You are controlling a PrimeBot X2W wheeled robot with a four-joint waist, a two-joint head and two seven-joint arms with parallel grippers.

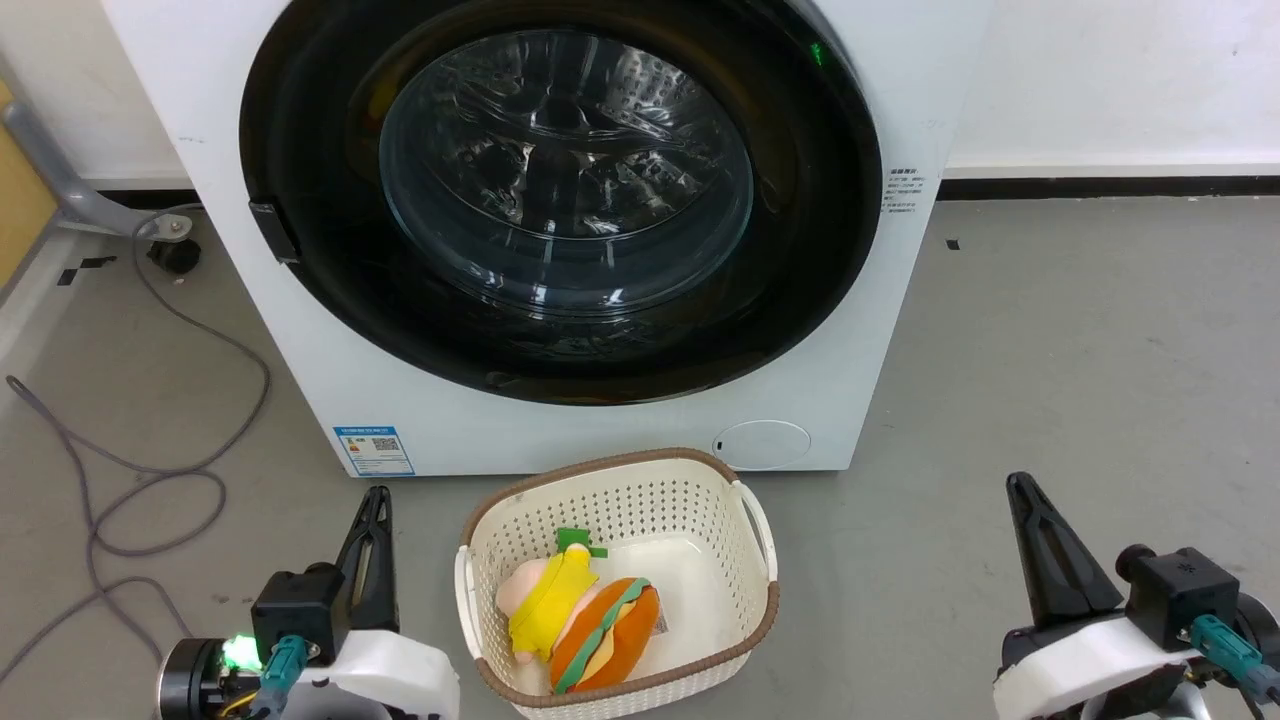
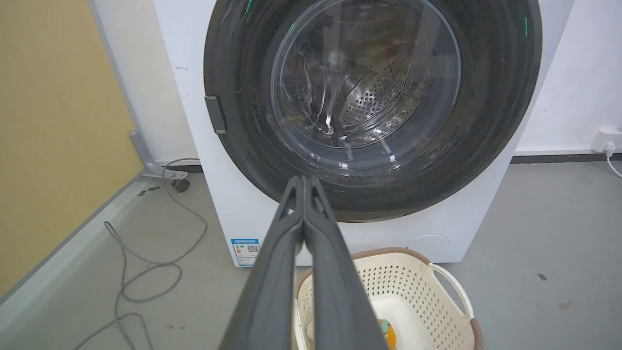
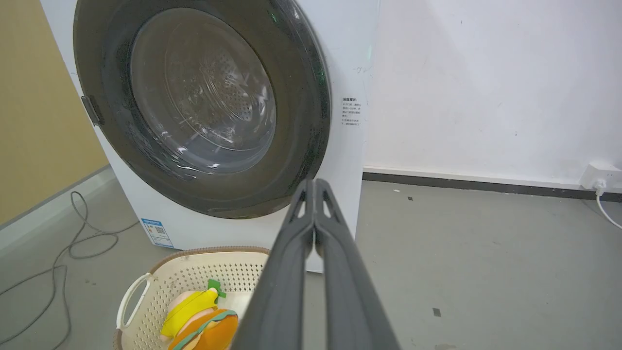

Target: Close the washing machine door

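Note:
The washing machine [image 1: 600, 440] is a big white front-loader standing against the wall. Its round black-rimmed door [image 1: 560, 330] lies flat against the front, shut, and the steel drum shows through the glass bowl [image 1: 565, 170]. The same door [image 2: 374, 194] [image 3: 146, 160] appears in both wrist views. My left gripper [image 1: 378, 495] sits low at the lower left, shut with nothing in it, well short of the machine. Low at the lower right is my right gripper [image 1: 1018, 482], also shut and empty. Their fingers [image 2: 291, 233] [image 3: 335, 228] are pressed together in the wrist views.
A cream perforated laundry basket [image 1: 610, 480] stands on the floor right before the machine, holding a yellow and orange plush toy [image 1: 575, 615]. A grey cable [image 1: 150, 480] loops over the floor at the left. A wall socket [image 3: 600, 175] sits at the right.

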